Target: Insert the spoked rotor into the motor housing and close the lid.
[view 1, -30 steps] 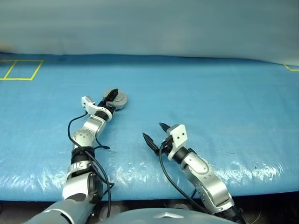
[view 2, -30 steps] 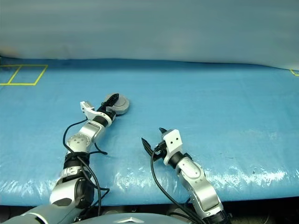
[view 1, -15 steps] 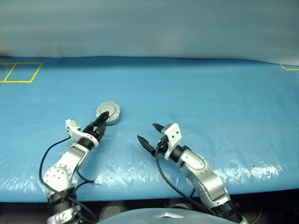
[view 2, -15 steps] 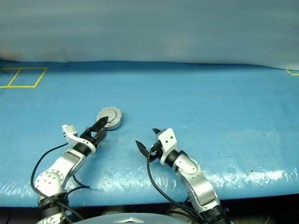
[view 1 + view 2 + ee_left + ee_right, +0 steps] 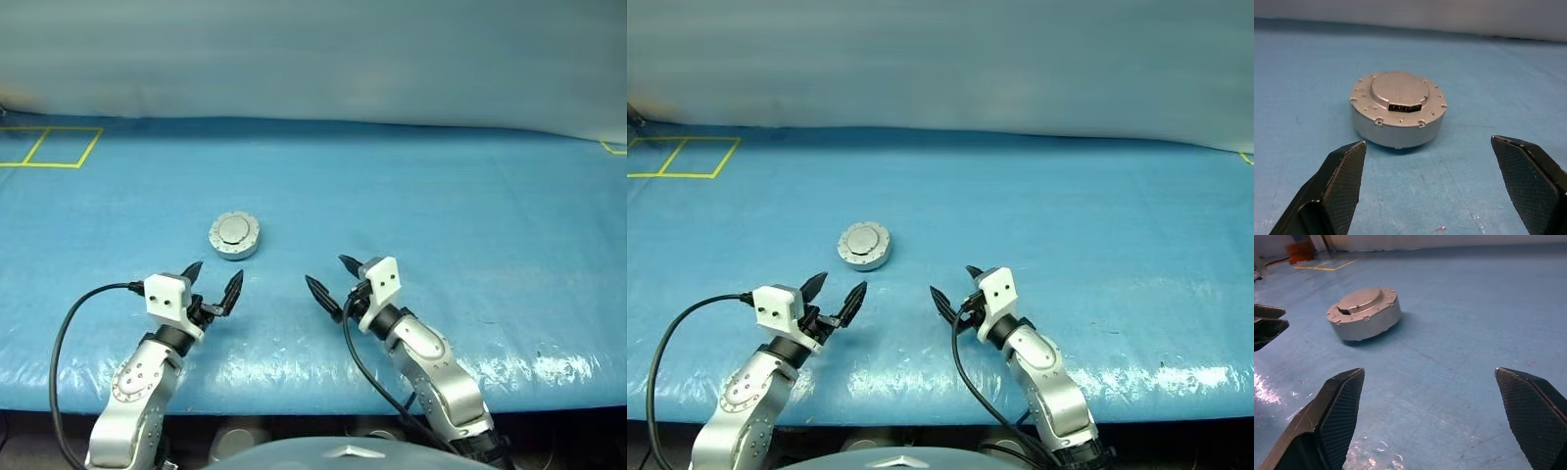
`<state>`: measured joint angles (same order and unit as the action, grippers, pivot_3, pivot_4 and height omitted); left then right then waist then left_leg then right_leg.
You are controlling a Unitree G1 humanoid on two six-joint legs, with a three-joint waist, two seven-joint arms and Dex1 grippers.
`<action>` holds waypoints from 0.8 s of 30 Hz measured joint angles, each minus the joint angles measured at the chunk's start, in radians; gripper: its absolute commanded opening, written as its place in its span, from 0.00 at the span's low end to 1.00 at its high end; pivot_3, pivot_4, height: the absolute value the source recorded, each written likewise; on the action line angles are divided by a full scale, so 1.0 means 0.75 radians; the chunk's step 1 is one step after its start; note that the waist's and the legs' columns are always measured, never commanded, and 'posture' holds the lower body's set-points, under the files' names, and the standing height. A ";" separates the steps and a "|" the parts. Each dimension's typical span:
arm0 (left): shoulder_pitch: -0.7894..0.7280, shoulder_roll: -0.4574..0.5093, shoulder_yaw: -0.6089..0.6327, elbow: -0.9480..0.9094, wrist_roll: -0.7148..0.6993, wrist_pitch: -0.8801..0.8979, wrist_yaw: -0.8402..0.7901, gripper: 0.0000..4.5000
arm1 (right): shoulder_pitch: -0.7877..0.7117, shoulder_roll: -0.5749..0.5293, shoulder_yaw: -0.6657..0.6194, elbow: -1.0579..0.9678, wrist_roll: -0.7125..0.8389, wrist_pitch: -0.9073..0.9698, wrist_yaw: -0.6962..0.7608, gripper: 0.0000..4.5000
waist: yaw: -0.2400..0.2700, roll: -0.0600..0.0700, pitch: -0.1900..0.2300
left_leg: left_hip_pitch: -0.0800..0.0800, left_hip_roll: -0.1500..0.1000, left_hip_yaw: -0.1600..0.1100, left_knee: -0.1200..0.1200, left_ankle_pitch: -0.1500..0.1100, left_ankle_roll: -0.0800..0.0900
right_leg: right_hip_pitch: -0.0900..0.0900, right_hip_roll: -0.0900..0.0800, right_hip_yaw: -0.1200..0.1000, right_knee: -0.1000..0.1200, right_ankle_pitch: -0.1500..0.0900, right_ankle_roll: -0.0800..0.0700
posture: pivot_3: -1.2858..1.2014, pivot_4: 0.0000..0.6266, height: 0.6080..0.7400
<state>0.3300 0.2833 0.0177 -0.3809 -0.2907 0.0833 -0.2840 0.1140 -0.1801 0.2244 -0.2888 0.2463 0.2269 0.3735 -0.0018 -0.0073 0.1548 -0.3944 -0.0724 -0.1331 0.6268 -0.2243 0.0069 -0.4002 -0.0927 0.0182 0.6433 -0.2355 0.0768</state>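
Note:
The motor housing (image 5: 234,236) is a round grey metal puck lying flat on the blue table, left of centre. The lid (image 5: 1399,95), plain silver with rim dots, sits shut on top of it. The spoked rotor is hidden. My left gripper (image 5: 214,282) hovers open and empty nearer the table's front than the housing, pointing at it with a clear gap between. My right gripper (image 5: 328,272) is open and empty too, to the right of the housing and apart from it. In the right wrist view the housing (image 5: 1364,316) lies ahead, off to one side.
The blue plastic sheet (image 5: 441,206) covers the whole table, glossy and wrinkled near the front edge (image 5: 294,377). Yellow tape squares (image 5: 49,147) mark the far left corner. A pale wall runs along the back.
My left gripper has drawn back from the housing toward the table's front and rolled its wrist, leaving the housing lying with its lid shut. The right gripper stays put.

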 measured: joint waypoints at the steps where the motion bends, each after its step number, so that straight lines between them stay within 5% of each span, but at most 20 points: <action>1: 0.001 -0.005 -0.008 0.024 0.047 -0.046 0.003 0.99 | 0.015 0.002 -0.021 -0.008 0.000 0.000 -0.009 1.00 | 0.000 0.000 0.000 | -0.001 0.000 0.000 0.000 0.002 0.003 | 0.000 0.000 0.000 0.000 0.000 0.000 | 0.52 0.24 1.00; 7: 0.011 0.011 -0.037 0.108 0.210 -0.180 -0.014 0.99 | 0.099 -0.009 -0.077 -0.045 -0.008 -0.008 -0.034 1.00 | -0.003 0.000 0.001 | -0.001 0.000 0.000 0.000 0.001 0.004 | 0.000 0.000 -0.001 0.000 -0.002 0.003 | 0.52 0.24 1.00; 24: 0.010 -0.005 -0.036 0.142 0.228 -0.191 -0.063 0.99 | 0.116 0.009 -0.073 -0.046 -0.061 -0.017 -0.043 1.00 | -0.010 0.000 0.001 | 0.000 0.001 -0.001 0.001 0.001 0.004 | 0.000 0.000 -0.002 0.000 -0.001 0.005 | 0.52 0.24 1.00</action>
<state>0.3373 0.2799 -0.0093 -0.2747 -0.1195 -0.0598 -0.3313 0.2009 -0.1734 0.1693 -0.3236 0.2005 0.2144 0.3413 -0.0095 -0.0069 0.1553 -0.3947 -0.0719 -0.1337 0.6276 -0.2237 0.0100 -0.4005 -0.0926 0.0165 0.6435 -0.2366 0.0808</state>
